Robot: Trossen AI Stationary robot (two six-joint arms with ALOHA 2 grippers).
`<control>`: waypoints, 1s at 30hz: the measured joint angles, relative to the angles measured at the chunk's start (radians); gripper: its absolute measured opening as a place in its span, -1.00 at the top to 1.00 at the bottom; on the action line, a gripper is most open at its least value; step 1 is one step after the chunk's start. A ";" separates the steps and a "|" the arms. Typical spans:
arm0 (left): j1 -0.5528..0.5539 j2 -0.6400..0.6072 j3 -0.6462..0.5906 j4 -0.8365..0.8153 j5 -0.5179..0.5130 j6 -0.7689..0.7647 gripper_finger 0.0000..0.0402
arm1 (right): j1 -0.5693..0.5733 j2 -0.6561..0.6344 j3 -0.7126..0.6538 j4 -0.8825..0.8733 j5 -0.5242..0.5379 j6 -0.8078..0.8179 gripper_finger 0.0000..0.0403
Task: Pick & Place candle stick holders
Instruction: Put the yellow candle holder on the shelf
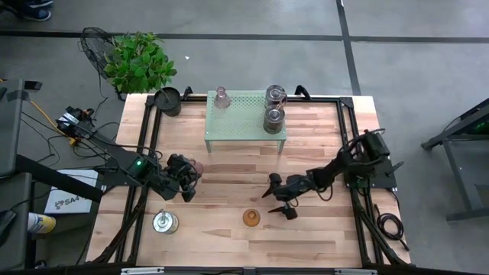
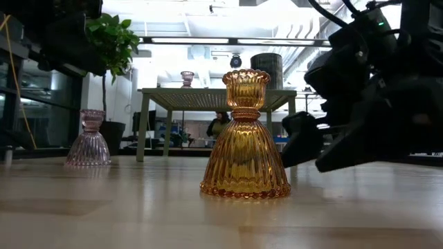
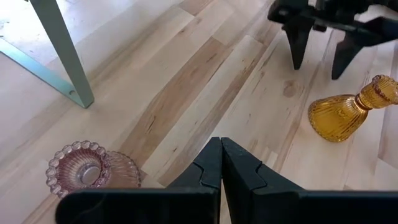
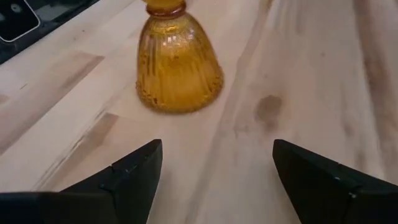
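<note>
Right gripper: the right gripper (image 1: pixel 280 200) sits right of centre in the high view, low over the worktop (image 1: pixel 229 183); its two fingers (image 4: pixel 130 171) are spread wide with bare wood between them, holding nothing.
Right gripper and amber holder: the amber holder (image 1: pixel 251 218) stands upright just beside the gripper, a little ahead of the fingertips and apart from them; the right wrist view shows its ribbed base (image 4: pixel 179 65) beyond the gap, off to one side of it.
Left gripper: the left gripper (image 1: pixel 188 177) is left of centre in the high view; in the left wrist view its fingers (image 3: pixel 211 165) are pressed together tip to tip, with nothing between them.
Left gripper and pink holder: a pale pink glass holder (image 3: pixel 90 169) stands on the worktop well below the closed fingers, not gripped; they are clear of it.
Raised stand: a pale green stand (image 1: pixel 246 114) at upper centre of the high view carries a second pink glass holder (image 1: pixel 221 97) at its left end and two silvery-grey holders (image 1: pixel 275 95) (image 1: pixel 273 118) at its right end, one close beside the other.
Lower left: a third silvery holder (image 1: pixel 165 222) stands alone on the worktop, near the left arm.
Other items: a black round pot (image 1: pixel 167 100) at the worktop's upper left corner, with a green plant (image 1: pixel 139 63) beyond it.
</note>
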 joint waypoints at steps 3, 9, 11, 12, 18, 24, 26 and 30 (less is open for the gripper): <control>0.000 0.000 0.000 0.000 -0.002 0.000 1.00 | 0.017 0.037 0.029 0.025 0.000 0.003 -0.49; 0.000 0.000 0.000 0.000 -0.008 0.000 1.00 | 0.044 0.055 0.086 0.065 0.017 0.001 -0.49; 0.000 0.000 0.000 -0.001 -0.009 0.000 1.00 | 0.050 0.055 0.100 0.073 0.024 -0.001 -0.49; 0.000 0.000 0.000 0.000 -0.010 0.000 1.00 | 0.053 0.055 0.111 0.078 0.023 -0.002 -0.49; 0.000 0.000 0.000 -0.001 -0.010 0.000 1.00 | 0.078 0.055 0.162 0.072 0.017 -0.027 -0.49; 0.000 0.000 0.000 -0.001 -0.010 0.000 1.00 | 0.089 0.055 0.192 0.068 0.028 -0.028 -0.49; 0.000 0.000 0.000 0.000 -0.010 0.000 1.00 | 0.089 0.055 0.195 0.065 0.050 -0.028 -0.49; 0.000 0.000 0.000 0.000 -0.009 0.000 1.00 | 0.089 0.059 0.195 0.065 0.073 -0.020 -0.49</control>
